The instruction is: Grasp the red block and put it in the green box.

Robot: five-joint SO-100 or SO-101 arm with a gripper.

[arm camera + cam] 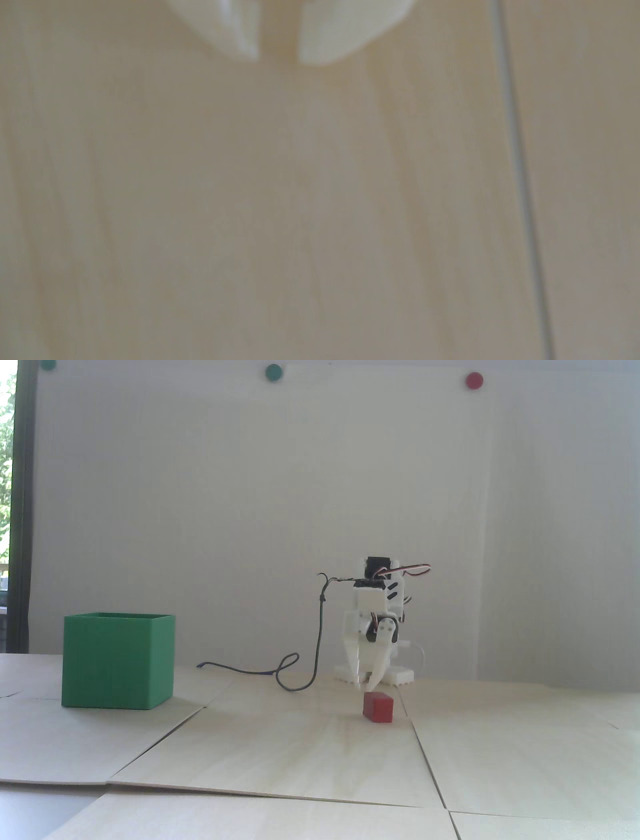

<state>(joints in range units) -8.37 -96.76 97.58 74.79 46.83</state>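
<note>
gripper (278,60) white, fingertips slightly parted with bare wood between them, holding nothing | points down just behind the red block (378,707) in the fixed view | block small, matte, on the table (300,755) (not in wrist view) | green box (118,660) well apart at left | no readable writing

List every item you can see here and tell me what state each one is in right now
red block: resting on the table, not gripped.
green box: upright on the table, open top, contents hidden.
gripper: slightly open, empty, low over the table behind the block.
dark cable: slack, looped on the table.
</note>
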